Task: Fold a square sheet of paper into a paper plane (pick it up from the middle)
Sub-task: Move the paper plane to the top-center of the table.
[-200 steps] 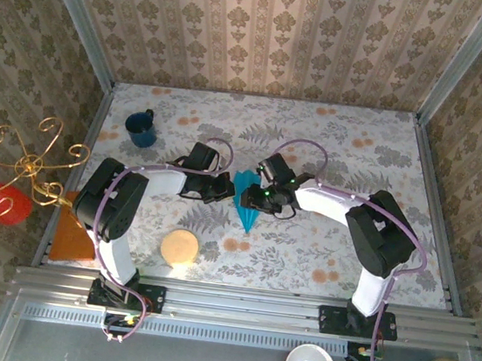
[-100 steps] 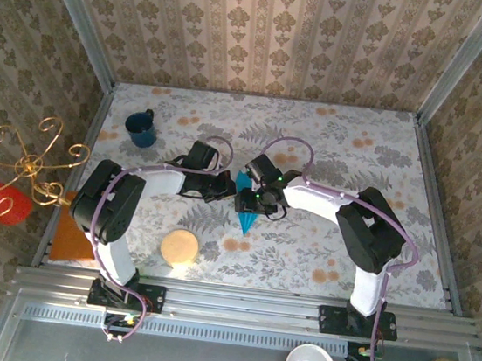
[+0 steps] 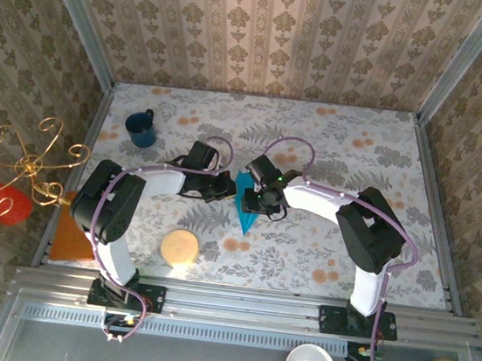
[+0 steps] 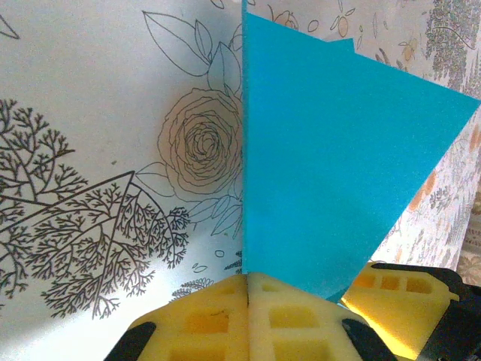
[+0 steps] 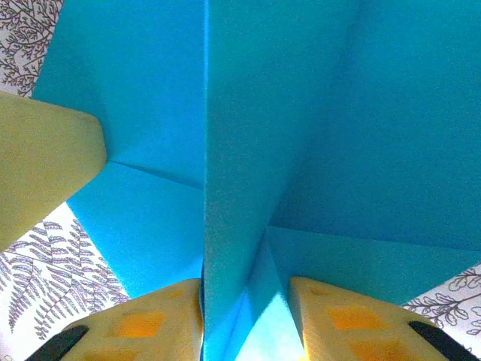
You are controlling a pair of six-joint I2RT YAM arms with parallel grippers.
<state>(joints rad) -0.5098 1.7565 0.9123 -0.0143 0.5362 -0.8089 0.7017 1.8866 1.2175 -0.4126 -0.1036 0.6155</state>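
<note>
1. Two robot arms are meeting at the middle of the floral-printed tabletop (image 3: 340, 158). Between their claws is lying the thin turquoise-blue paper (image 3: 244, 209), already creased into a pointed dart, well apart from the dark blue mug (image 3: 142, 129) at the far left.
2. The dart's long axis is running from far to near. Its sharp tip is pointing toward the arm bases and a touch to the right, and its broader end is sitting between the two claws.
3. The left gripper (image 3: 223, 187) is reaching in from the dart's left side. Its yellow foam pads are pressed together on the paper, and from its wrist the sheet is rising straight out of the seam between them.
4. The right gripper (image 3: 254, 201) is sitting on the dart's right side with its jaws standing partway apart. One yellow finger is on each side of the raised centre crease, but whether the pads are actually pressing the paper cannot be told.
5. Neither arm is nearer, as both are at the paper and the left is the one plainly holding it. The coming move looks to turn on the ridge lying straight ahead between the right claw's fingers, in line with them.
6. The paper is looking plain, bright and unmarked, with crisp edges. A triangular flap is standing upright beside the left claw, and slanting wings are spreading away from the vertical ridge on either side.
</note>
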